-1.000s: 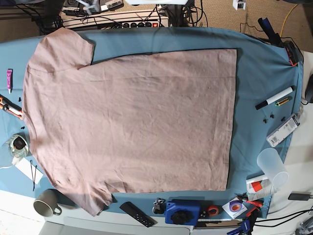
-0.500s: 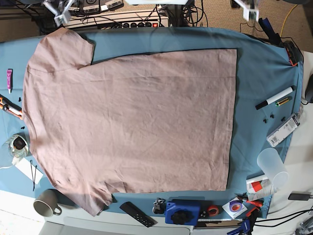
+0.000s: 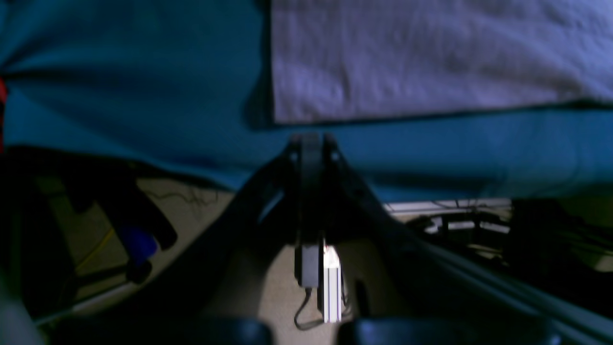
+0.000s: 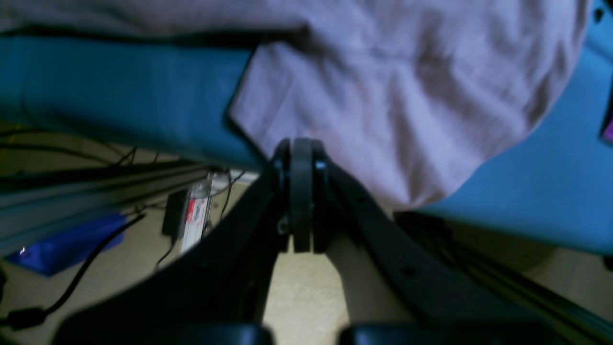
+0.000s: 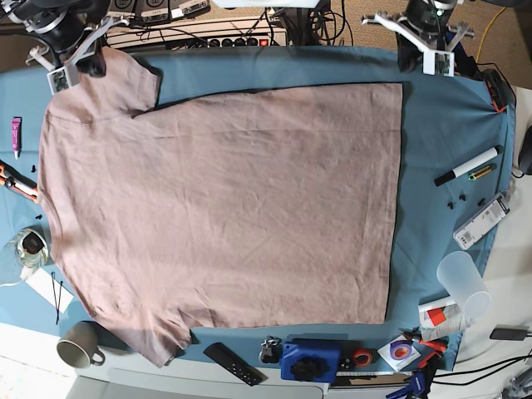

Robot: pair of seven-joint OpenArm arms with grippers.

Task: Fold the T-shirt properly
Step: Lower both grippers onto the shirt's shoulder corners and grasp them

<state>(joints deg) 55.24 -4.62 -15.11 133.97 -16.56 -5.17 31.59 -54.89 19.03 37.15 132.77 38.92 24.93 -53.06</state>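
Fabric covers most of your surface [image 5: 453, 125]: the T-shirt [image 5: 224, 208] lies flat and spread out on the teal cloth, collar end toward the left of the base view, hem running straight down the right side, one sleeve [image 5: 116, 79] at the top left and the other [image 5: 158, 337] at the bottom left. It is lightly wrinkled and shows no fold yet. Your left gripper [image 5: 428, 51] sits at the top right of the base view, over the far edge of the surface and just beyond the shirt's upper hem corner; in its wrist view the jaws are pressed together with nothing between them, and the shirt corner [image 3: 278, 117] lies just ahead of the tips, apart from them, with blue cloth in between. Your right gripper [image 5: 71, 66] is at the top left of the base view, next to the upper sleeve; its wrist view shows the jaws likewise pressed together and empty, with the sleeve [image 4: 383, 110] directly in front of the tips, though you cannot tell from the blur whether they touch the fabric. Along the edges of the surface you have loose items: a mug [image 5: 79, 343] at the bottom left, a black remote [image 5: 234, 363], a blue box [image 5: 309, 359], a marker [image 5: 465, 166] and a clear plastic cup [image 5: 462, 283] on the right.
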